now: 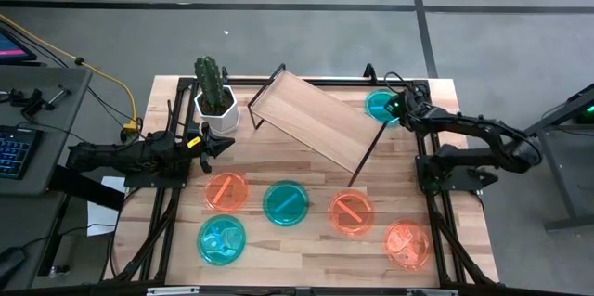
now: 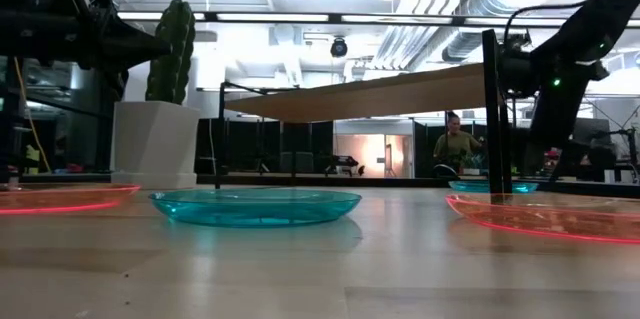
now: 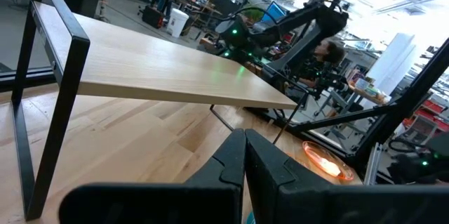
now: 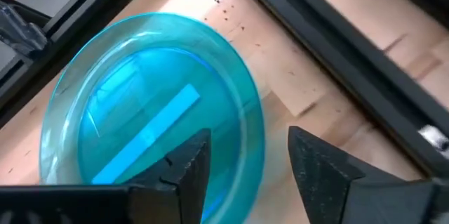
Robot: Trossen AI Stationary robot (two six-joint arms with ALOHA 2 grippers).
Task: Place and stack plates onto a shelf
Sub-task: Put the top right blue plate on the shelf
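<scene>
The shelf [image 1: 311, 120] stands askew on the far half of the table, a light-wood board on black wire legs. Five plates lie flat on the near half: orange [image 1: 226, 191], teal [image 1: 285, 202], orange [image 1: 351, 212], teal [image 1: 221, 238], orange [image 1: 407, 243]. A sixth, teal plate [image 4: 147, 119] lies at the far right corner. My right gripper [image 4: 249, 134] is open over that plate's rim, one finger above the plate's face, the other outside it; I see no touch. My left gripper [image 3: 244, 134] is shut, hovering left of the shelf beside the cactus.
A cactus in a white pot [image 1: 213, 96] stands at the far left, close to my left gripper [image 1: 225, 142]. Black frame rails [image 1: 436, 212] run along the table's sides. A side desk with a keyboard [image 1: 14, 148] is left of the table. A person [image 2: 458, 144] shows far behind.
</scene>
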